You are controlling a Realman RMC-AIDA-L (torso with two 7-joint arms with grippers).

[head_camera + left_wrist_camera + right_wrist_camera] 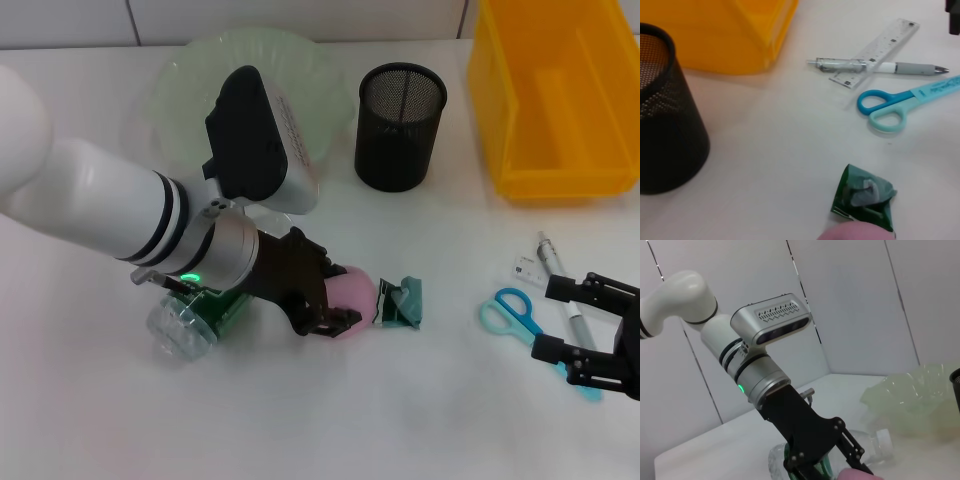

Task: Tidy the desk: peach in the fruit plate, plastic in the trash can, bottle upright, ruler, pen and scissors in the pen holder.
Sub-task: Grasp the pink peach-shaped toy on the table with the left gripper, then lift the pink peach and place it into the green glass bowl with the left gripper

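Barely begun, with left gripper (335,318) at lower centre closing its fingers around pink peach (352,293) but not yet lifted toward empty fruit plate (185,90) at upper left, bottle (185,322) lying on its side, plastic wrapper (402,302), scissors (520,318), pen (560,285), ruler (875,52) loose, right gripper (590,335) open at lower right

peach (352,290) left of plastic (402,303), scissors (525,325) farther right
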